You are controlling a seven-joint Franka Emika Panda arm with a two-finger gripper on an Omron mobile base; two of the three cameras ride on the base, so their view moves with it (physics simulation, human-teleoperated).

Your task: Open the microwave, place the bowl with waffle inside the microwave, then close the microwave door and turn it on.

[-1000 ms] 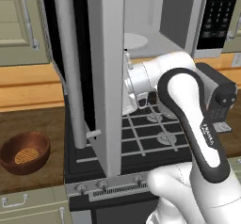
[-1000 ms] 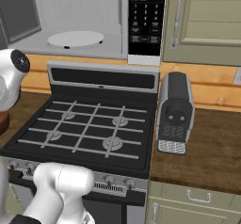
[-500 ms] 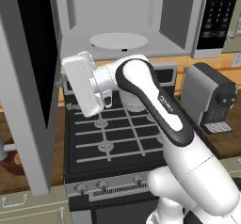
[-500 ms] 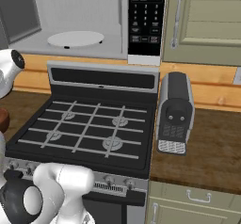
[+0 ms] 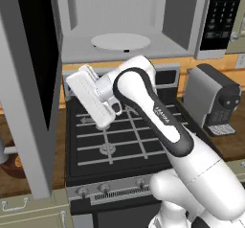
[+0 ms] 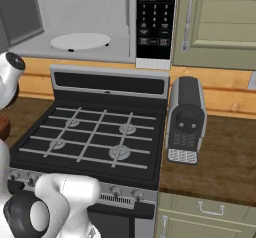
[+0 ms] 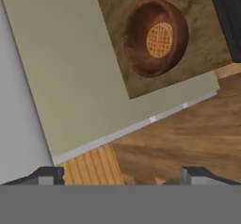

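Note:
The microwave (image 5: 119, 16) stands open, its white turntable plate (image 5: 120, 41) bare. The microwave door (image 5: 28, 78) is swung far out to the left. My arm bends over the stove, its white hand body (image 5: 90, 99) above the stove's left side, beside the door. In the hand view my gripper (image 7: 122, 175) is open with nothing between its fingertips (image 7: 47, 173). Well ahead of it, on the brown counter, the dark wooden bowl (image 7: 141, 53) holds the golden waffle (image 7: 160, 39). A sliver of the bowl (image 5: 10, 167) shows behind the door's lower edge.
The black gas stove (image 5: 119, 136) lies under my arm. A grey coffee machine (image 5: 215, 102) stands on the counter to its right. The black button panel (image 6: 155, 22) is at the microwave's right, with a beige cabinet door (image 6: 220, 22) beyond.
The microwave door has swung from half open to wide open on the left. My hand has come away from it and turned over the stove's left side.

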